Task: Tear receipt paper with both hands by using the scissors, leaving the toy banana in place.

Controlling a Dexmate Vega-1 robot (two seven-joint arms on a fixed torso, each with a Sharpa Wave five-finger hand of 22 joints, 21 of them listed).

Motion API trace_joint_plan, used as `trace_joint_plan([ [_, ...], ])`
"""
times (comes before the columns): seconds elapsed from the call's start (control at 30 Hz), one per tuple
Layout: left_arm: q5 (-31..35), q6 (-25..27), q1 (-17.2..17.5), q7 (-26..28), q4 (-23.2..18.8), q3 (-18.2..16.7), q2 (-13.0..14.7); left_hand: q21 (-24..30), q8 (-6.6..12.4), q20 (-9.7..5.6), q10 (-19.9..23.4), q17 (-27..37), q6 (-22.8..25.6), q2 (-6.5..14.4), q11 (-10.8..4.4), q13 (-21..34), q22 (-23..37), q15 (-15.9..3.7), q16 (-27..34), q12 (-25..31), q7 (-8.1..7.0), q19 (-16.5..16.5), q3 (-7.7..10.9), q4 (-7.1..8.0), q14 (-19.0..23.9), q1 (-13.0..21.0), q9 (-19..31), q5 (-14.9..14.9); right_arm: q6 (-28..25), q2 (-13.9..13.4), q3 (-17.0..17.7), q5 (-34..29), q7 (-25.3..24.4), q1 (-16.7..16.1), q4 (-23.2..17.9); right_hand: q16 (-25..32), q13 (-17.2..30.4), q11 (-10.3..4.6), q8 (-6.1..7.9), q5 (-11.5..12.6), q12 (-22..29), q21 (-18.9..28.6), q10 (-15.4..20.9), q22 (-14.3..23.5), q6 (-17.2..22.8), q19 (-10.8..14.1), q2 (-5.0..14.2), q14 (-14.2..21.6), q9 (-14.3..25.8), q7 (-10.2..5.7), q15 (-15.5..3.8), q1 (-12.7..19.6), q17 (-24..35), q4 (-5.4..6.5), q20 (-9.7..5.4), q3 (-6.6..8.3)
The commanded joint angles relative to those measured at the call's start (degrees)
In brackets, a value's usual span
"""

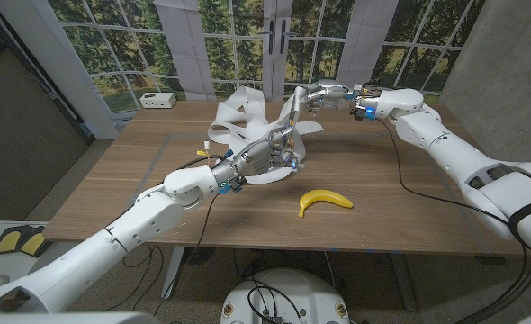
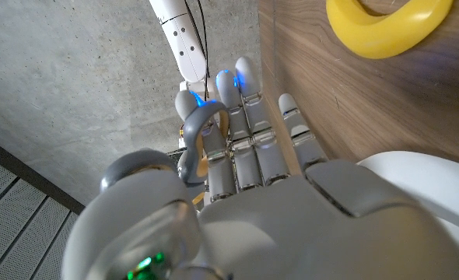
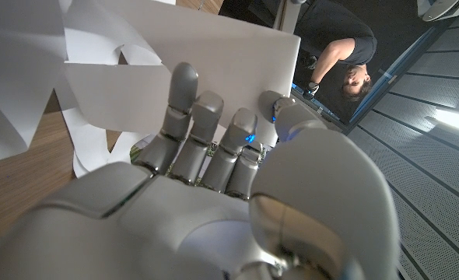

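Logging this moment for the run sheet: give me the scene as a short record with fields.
left hand: over the table's middle, gripping the scissors by a handle loop
right hand: raised at the far side, holding a strip of the receipt paper
receipt paper: white ribbon in loose loops between the hands
toy banana: yellow, on the table, nearer than the paper, apart from both hands
person: seen in the right wrist view
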Motion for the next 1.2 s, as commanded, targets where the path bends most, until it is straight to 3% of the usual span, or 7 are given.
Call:
trace_joint_plan([
  [0.03, 0.64, -4.08, 0.87, -0.48, 1.71, -0.15, -1.59, 0.59, 6.10, -0.43, 8.35, 0.65, -0.12, 5.65, -11.15, 0.89, 0.53, -11.08, 0.53, 0.79, 1.29, 0.08, 8.67, -7.49, 3.04, 26.75, 6.26, -0.28, -0.73, 0.44, 0.25, 1.12, 0.72, 0.21, 1.02, 0.00, 0.30, -0.10, 0.31, -0.19, 0.35, 0.20, 0.31, 0.20, 2.17, 0.28, -0.75, 0.28, 0.15, 1.94, -4.96, -0.25, 0.13, -0.10, -4.46, 0.32],
  [0.23, 1.70, -6.46, 1.19, -0.25, 2.76, -0.23, -2.43, 1.25, 5.31, -0.67, 7.90, 1.24, -0.65, 5.83, -11.30, 1.74, 1.14, -10.88, 0.92, 1.30, 3.52, -0.27, 10.59, -7.06, 2.88, 28.20, 6.06, -0.63, -0.68, 0.71, 0.02, 0.67, 0.54, 0.48, 1.64, 0.01, 0.18, -0.08, 0.21, -0.24, 0.38, 0.20, 0.60, 0.24, 2.17, 0.28, -0.72, 0.31, 0.18, 1.97, -4.97, -0.25, 0.13, -0.11, -4.44, 0.35],
  [0.37, 1.50, -8.01, 1.38, -0.28, 3.92, -0.29, -3.57, 2.27, 5.13, -1.78, 7.72, 2.99, -0.14, 6.04, -9.79, 2.98, 1.98, -10.51, 2.12, 2.14, 4.70, -0.26, 12.65, -7.26, 1.93, 30.49, 6.36, -0.14, -1.13, 0.94, 0.02, 0.81, 0.59, 0.69, 2.00, 0.00, 0.46, -0.06, 0.23, -0.26, 0.49, 0.17, 0.23, 0.23, 2.22, 0.28, -0.70, 0.29, 0.32, 1.94, -4.97, -0.21, 0.13, -0.14, -4.47, 0.41],
  [0.6, 1.50, -11.99, 2.19, 0.41, 5.99, -0.68, -6.14, 5.35, 6.22, -3.65, 7.69, 7.09, 2.22, 5.29, -6.23, 4.58, 4.49, -7.38, 5.86, 3.94, 5.06, 0.07, 14.61, -8.02, -0.85, 34.61, 8.92, 2.13, -0.97, 1.88, 0.05, 0.99, 1.06, 1.30, 4.21, 0.00, 0.39, -0.13, 0.10, -0.31, 0.48, 0.14, 0.29, 0.16, 2.17, 0.25, -0.70, 0.31, 0.26, 1.97, -4.96, -0.26, 0.13, -0.11, -4.50, 0.39],
  [0.8, 2.19, -13.36, 2.72, 2.02, 6.23, -1.11, -6.91, 8.47, 7.77, -4.48, 10.17, 7.90, 4.37, 4.54, -4.57, 3.27, 6.81, -4.44, 10.01, 4.94, 5.12, 0.69, 14.62, -8.32, 2.32, 36.93, 12.15, 5.23, -0.61, 2.58, 0.00, 1.05, 1.74, 1.68, 5.70, 0.03, 0.25, -0.15, 0.06, -0.33, 0.48, 0.14, 0.52, 0.06, 2.14, 0.39, -0.68, 0.35, 0.37, 2.07, -4.98, -0.18, 0.14, -0.18, -4.47, 0.45],
  [1.0, 1.86, -12.22, 3.38, 4.37, 5.48, -1.42, -7.06, 10.96, 8.79, -4.96, 11.07, 7.00, 6.17, 4.00, -5.39, 3.54, 8.62, -5.31, 11.55, 6.00, 5.11, 0.82, 14.07, -8.10, 3.13, 37.95, 14.56, 7.80, -0.14, 2.54, 0.33, 1.13, 1.77, 1.52, 5.85, 0.03, 0.41, -0.10, 0.07, -0.36, 0.53, 0.28, 0.17, 0.43, 2.28, 0.09, -0.69, 0.31, 0.43, 1.92, -4.97, -0.16, 0.14, -0.19, -4.54, 0.48],
  [1.2, 2.22, -12.48, 3.15, 4.10, 5.55, -1.19, -7.12, 12.96, 7.66, -5.07, 9.98, 7.23, 5.44, 4.22, -5.33, 4.00, 10.16, -5.40, 13.01, 6.47, 5.00, -0.32, 12.98, -7.52, 1.53, 38.04, 15.12, 9.65, -0.53, 2.04, 0.90, 1.58, 1.43, 1.17, 5.47, 0.02, 0.18, -0.06, -0.09, -0.42, 0.39, 0.12, 0.16, 0.06, 2.51, 0.40, -0.70, 0.27, 0.17, 1.93, -4.96, -0.19, 0.12, -0.16, -4.48, 0.49],
])
